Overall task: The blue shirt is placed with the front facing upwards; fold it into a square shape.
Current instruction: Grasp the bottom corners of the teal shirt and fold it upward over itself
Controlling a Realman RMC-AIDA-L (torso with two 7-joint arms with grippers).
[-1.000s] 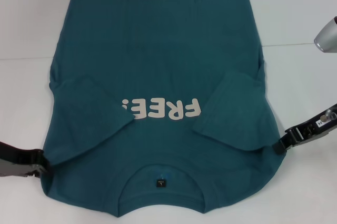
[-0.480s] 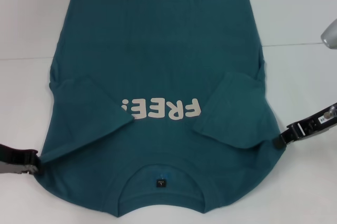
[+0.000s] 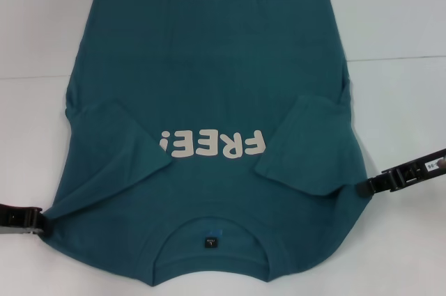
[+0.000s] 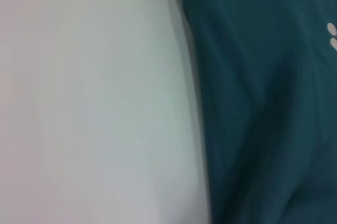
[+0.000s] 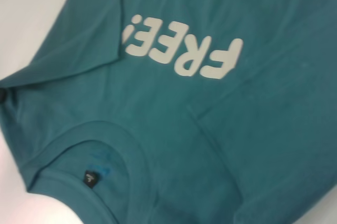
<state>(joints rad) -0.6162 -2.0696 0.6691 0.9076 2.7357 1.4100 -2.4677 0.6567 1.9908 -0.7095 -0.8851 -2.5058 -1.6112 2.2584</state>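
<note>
Spread flat on the white table (image 3: 397, 24), front up: the blue shirt (image 3: 209, 66), collar (image 3: 212, 230) toward the robot, hem on the far side, both sleeves already folded inward over the chest either side of the "FREE!" lettering (image 3: 212, 144). Long axis from collar to hem, straight away from the robot. Taking the collar as landmark: left gripper (image 3: 36, 221) out to its left, right at the shirt's left shoulder corner; right gripper (image 3: 364, 187) out to its right and slightly farther from the robot, at the right shoulder edge just beside the folded right sleeve (image 3: 306, 146). One gripper per shoulder, neither clearly nearer the collar. Fingers of both closed, pinching fabric. Shirt lying from each gripper inward toward the collar line and away toward the hem. Likely next, as a judgement: shoulders taken together and carried along that long axis onto the hem half, needing matched travel on both sides to keep the fold square.
</note>
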